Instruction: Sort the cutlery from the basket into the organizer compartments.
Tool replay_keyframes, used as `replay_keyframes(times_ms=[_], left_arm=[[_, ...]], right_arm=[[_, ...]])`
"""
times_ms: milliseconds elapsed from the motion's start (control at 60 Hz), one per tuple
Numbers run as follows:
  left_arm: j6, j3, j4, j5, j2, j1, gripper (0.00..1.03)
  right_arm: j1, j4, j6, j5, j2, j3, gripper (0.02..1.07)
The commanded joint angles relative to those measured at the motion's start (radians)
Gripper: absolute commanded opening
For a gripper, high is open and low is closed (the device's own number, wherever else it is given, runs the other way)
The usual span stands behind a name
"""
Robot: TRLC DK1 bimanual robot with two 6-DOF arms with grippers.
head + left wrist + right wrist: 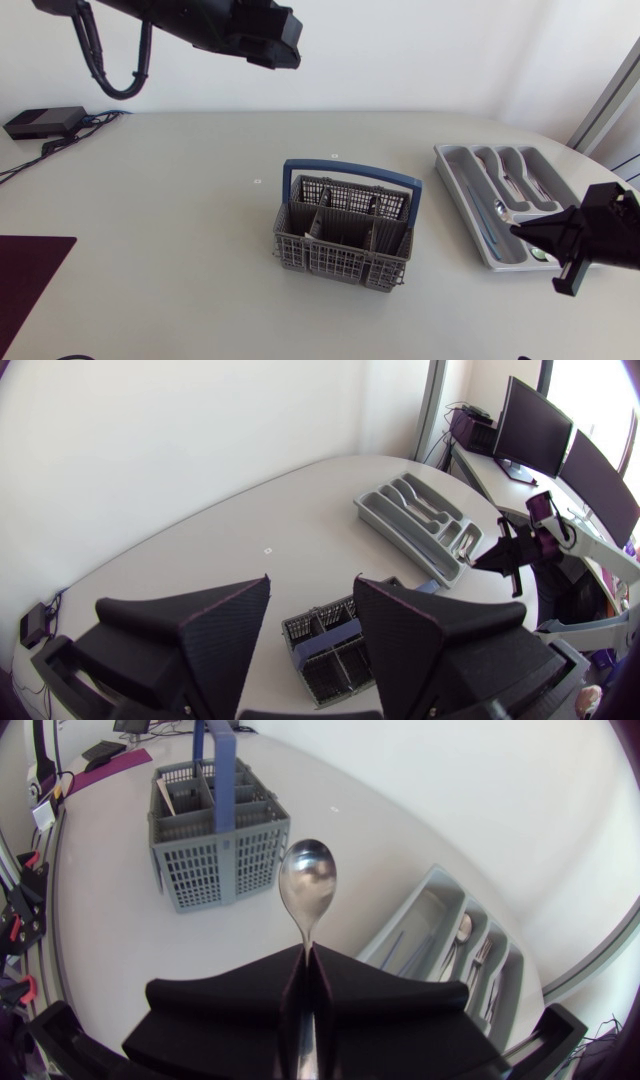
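Note:
The grey cutlery basket (340, 235) with a blue handle stands mid-table and holds a few pieces. The grey organizer (455, 165) lies to its right with some cutlery in its compartments. My right gripper (520, 229) hovers over the organizer's near end, shut on the handle of a silver spoon (308, 882) whose bowl points toward the basket (215, 835). The organizer (425, 915) lies beside and below that gripper (305, 965). My left gripper (312, 630) is raised high above the table and open. Far below it, the basket (330, 645) shows between its fingers, with nothing held.
A black box with cables (45, 122) sits at the far left edge. A dark purple mat (25, 275) lies at the near left. My left arm (200, 25) hangs across the far side, well above the table.

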Motion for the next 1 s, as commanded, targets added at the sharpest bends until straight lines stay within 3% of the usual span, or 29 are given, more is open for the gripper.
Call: replay_keyframes(times_ms=[0,183,533,983], left_arm=[[0.033,-0.045,-0.024,0.0,0.0,-0.018,0.58],[0.08,-0.122,-0.068,0.0,-0.014,-0.048,0.58],[0.137,-0.275,-0.088,0.013,-0.062,-0.113,0.58],[0.109,-0.353,-0.076,0.066,-0.06,-0.159,0.58]], right_arm=[[-0.065,-0.046,-0.172,-0.02,0.134,0.09,0.07],[-0.174,-0.192,-0.472,0.006,0.385,0.265,0.07],[-0.255,-0.199,-0.833,0.213,0.669,0.442,0.08],[-0.255,-0.124,-0.916,0.351,0.778,0.52,0.08]])
